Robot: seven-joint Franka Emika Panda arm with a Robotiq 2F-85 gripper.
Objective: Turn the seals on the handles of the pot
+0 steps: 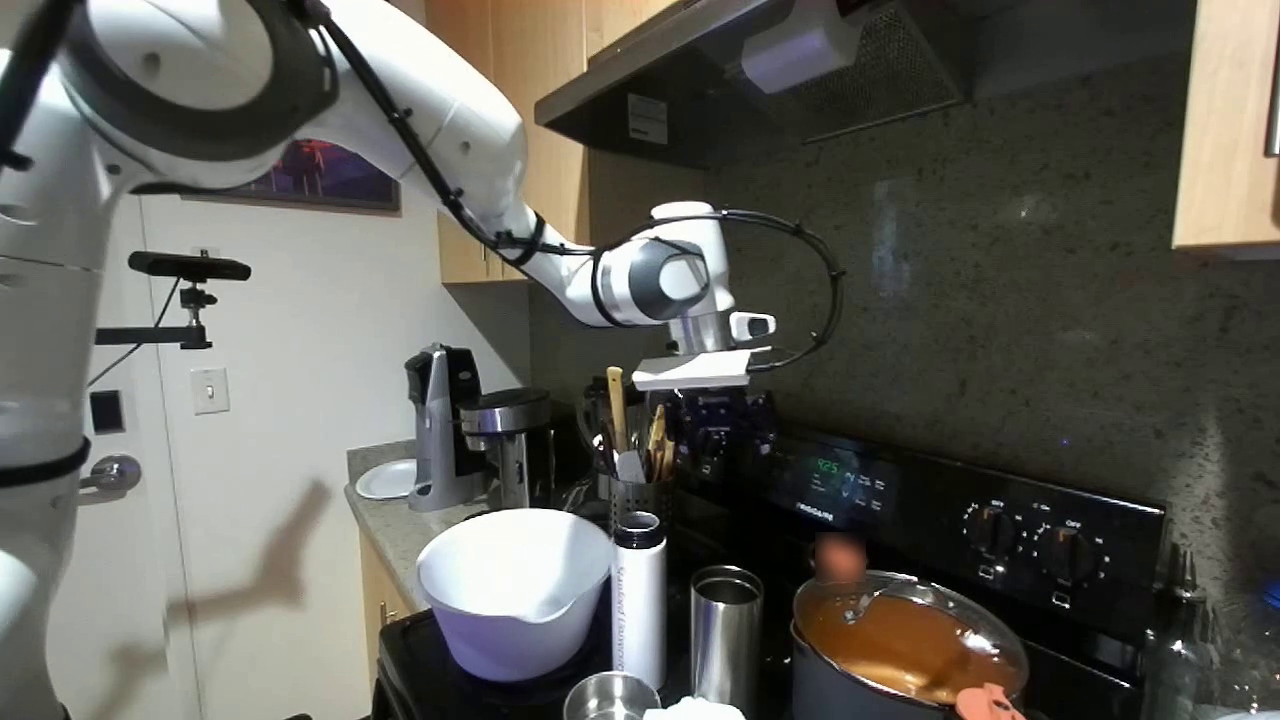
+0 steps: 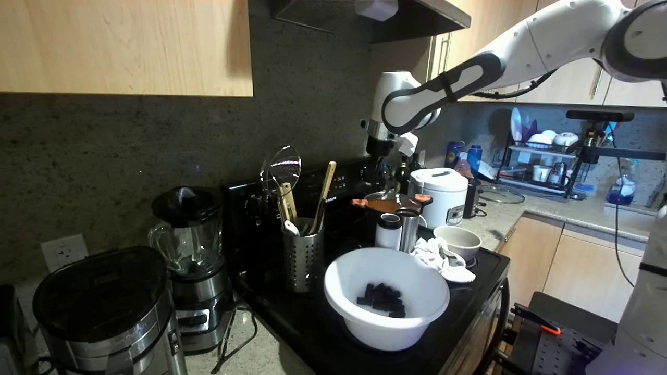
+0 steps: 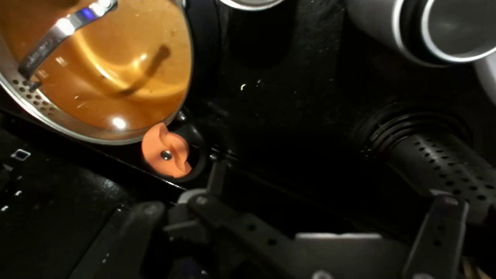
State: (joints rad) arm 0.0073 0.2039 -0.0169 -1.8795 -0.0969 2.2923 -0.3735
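Okay: see "Stanford"-marked white cylindrical bottle (image 1: 640,610); outward-pointing orange handle (image 3: 164,149) at round grey pot's (image 1: 835,690) edge; black gripper (image 3: 333,186), jaws apart.

The back wall (image 1: 1000,250) is finished in a dark, speckled surface. A dark range hood (image 1: 705,110) is mounted between light-wood cabinets (image 2: 125,47) in both exterior views. In an exterior view a white door (image 1: 130,560) is fitted with a metal knob (image 1: 114,474); beside it, a switch (image 1: 209,390) and a framed picture (image 1: 345,182) are fixed to a white wall (image 1: 300,330). Above a speckled counter (image 2: 496,221), the far wall (image 2: 471,122) is washed in bluish light.
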